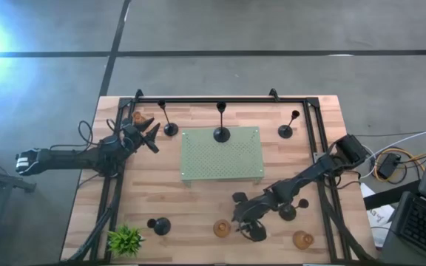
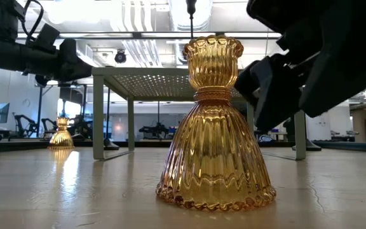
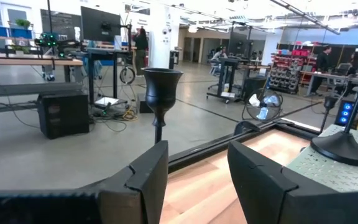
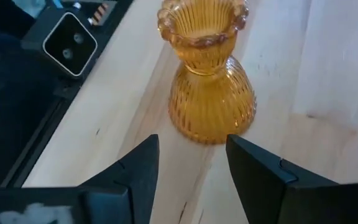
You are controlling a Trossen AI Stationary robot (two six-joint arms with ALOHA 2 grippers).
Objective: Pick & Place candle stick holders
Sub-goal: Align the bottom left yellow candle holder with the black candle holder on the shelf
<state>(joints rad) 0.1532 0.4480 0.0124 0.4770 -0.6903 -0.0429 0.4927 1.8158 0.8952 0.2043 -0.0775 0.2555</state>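
At the table's near edge, an amber holder [image 1: 221, 228] stands upright on its flared, ribbed skirt, scalloped cup pointing straight up, bare wood on all sides. The right gripper [image 1: 251, 227] sits just beside it, fingers [image 4: 138, 171] spread apart and gripping nothing, the holder just ahead of their tips. A second amber holder [image 1: 302, 239] stands near the right rail, and a black holder [image 1: 159, 225] beside the green plant [image 1: 125, 239]. Mid-table, the perforated stand [image 1: 222, 157] carries 1 black holder [image 1: 221, 134], its thin stem vertical. Farther back, the left gripper [image 1: 151, 134], also open and empty, faces a black holder [image 1: 170, 129] near the back rail [image 1: 220, 100], where another amber holder [image 1: 137, 117] occupies the left corner.
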